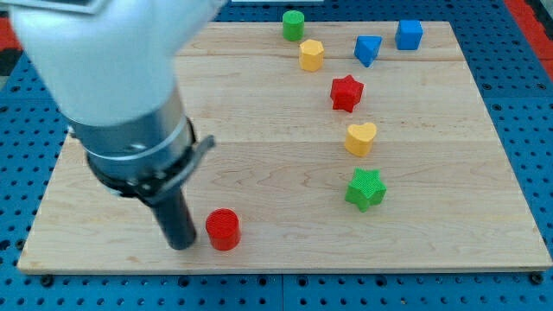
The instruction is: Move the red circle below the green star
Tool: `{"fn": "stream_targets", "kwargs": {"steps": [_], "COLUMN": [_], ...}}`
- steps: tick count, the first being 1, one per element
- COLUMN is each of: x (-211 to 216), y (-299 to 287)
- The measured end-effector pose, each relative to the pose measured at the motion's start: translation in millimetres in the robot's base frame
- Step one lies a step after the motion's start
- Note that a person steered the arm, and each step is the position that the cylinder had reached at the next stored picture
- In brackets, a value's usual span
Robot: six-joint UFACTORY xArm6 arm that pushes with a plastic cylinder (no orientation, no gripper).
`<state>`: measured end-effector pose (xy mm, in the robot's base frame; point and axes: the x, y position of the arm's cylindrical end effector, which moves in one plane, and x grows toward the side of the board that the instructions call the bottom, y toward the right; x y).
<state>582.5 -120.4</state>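
The red circle (223,230) lies near the view's bottom, left of centre on the wooden board (276,104). The green star (365,189) sits to its right and a little higher. My tip (181,244) rests on the board just left of the red circle, almost touching it. The arm's large grey body covers the upper left of the view.
A yellow heart (360,138) lies just above the green star, and a red star (346,92) above that. A yellow hexagon (311,54), a green cylinder (293,25), a blue triangular block (367,49) and a blue cube (409,34) stand near the top edge.
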Motion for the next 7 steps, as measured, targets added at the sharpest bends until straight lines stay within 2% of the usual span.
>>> {"fn": "stream_targets", "kwargs": {"steps": [1, 2, 3, 4, 5, 6, 7], "x": [-3, 3, 5, -11, -13, -3, -3], "y": [17, 84, 89, 64, 95, 162, 171]}}
